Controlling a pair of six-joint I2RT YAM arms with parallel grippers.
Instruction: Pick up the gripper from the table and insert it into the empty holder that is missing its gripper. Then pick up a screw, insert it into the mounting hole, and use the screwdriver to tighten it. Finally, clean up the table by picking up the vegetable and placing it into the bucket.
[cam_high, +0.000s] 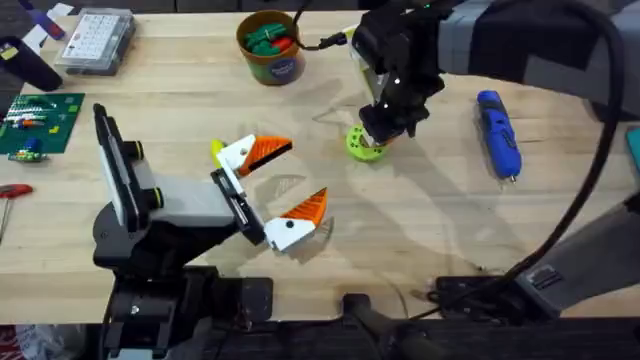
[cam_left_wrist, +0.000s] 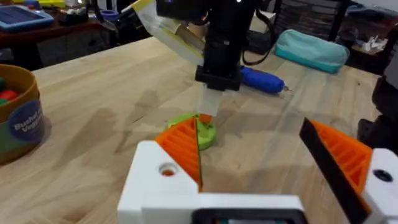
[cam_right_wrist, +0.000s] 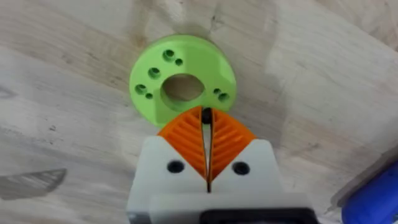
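A green round disc (cam_right_wrist: 180, 81) with a centre hole and small mounting holes lies on the table (cam_high: 440, 230). My right gripper (cam_right_wrist: 206, 118) hangs just over the disc (cam_high: 365, 145), shut on a small dark screw (cam_right_wrist: 206, 114) at its tips. Nearer the front, my left gripper (cam_high: 278, 185) is open and holds nothing, facing the disc (cam_left_wrist: 202, 130). A small yellow piece (cam_high: 216, 149), possibly the vegetable, lies against its far finger. The orange-brown bucket (cam_high: 270, 62) stands at the back with green and red toys inside. The blue screwdriver (cam_high: 498, 133) lies to the right. The loose gripper part is out of view.
A clear compartment box (cam_high: 95, 40) sits at the back left. A green circuit board (cam_high: 35, 125) and a red-handled tool (cam_high: 12, 190) lie by the left edge. A teal pouch (cam_left_wrist: 311, 50) rests at the right edge.
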